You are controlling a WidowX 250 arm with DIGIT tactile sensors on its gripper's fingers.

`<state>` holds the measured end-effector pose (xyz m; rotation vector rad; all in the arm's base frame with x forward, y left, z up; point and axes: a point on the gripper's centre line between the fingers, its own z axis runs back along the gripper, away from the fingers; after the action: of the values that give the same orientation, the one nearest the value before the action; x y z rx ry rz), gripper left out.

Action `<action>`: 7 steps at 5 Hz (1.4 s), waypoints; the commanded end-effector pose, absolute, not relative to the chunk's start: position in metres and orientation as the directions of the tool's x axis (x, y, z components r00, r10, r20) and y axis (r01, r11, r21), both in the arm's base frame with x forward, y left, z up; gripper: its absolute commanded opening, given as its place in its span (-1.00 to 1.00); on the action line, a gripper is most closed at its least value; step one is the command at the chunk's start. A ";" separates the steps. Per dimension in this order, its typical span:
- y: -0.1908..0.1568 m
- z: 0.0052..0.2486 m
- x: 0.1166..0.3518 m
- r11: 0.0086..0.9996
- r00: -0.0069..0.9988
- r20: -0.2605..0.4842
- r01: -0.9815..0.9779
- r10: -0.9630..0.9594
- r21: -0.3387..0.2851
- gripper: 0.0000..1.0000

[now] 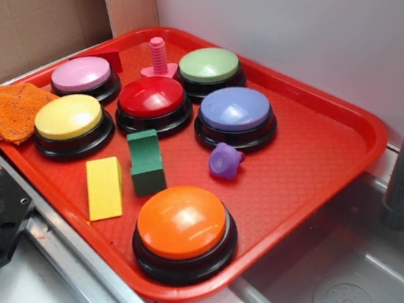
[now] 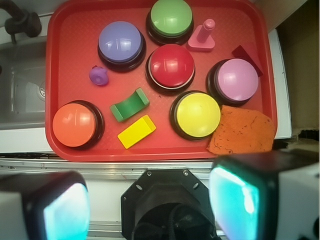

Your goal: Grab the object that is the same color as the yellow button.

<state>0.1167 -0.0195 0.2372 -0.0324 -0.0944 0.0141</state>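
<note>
The yellow wedge block (image 1: pixel 104 187) lies on the red tray (image 1: pixel 322 153) near its front edge, between the yellow button (image 1: pixel 69 119) and the orange button (image 1: pixel 184 226). In the wrist view the block (image 2: pixel 136 131) sits left of the yellow button (image 2: pixel 198 115). My gripper (image 2: pixel 150 205) is open and empty, high above and off the tray's near edge, its two pads (image 2: pixel 67 212) wide apart. The gripper does not show in the exterior view.
A dark green arch block (image 1: pixel 145 162) lies right beside the wedge. Red (image 1: pixel 151 101), purple (image 1: pixel 235 111), green (image 1: pixel 208 67) and pink (image 1: pixel 82 74) buttons, a purple toy (image 1: pixel 225 160), a pink peg (image 1: pixel 158 56). An orange cloth (image 1: pixel 1 110) overlaps the tray's left edge. A sink (image 1: pixel 341 284) lies right.
</note>
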 end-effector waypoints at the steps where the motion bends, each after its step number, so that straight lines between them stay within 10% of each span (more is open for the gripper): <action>1: -0.019 0.237 0.117 0.999 0.995 0.094 -0.013 0.016 -0.033 1.00; 7: -0.021 0.071 0.139 0.893 0.893 0.033 -0.447 0.449 -0.052 1.00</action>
<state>0.1355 -0.0204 0.0655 -0.0348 -0.0187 0.4701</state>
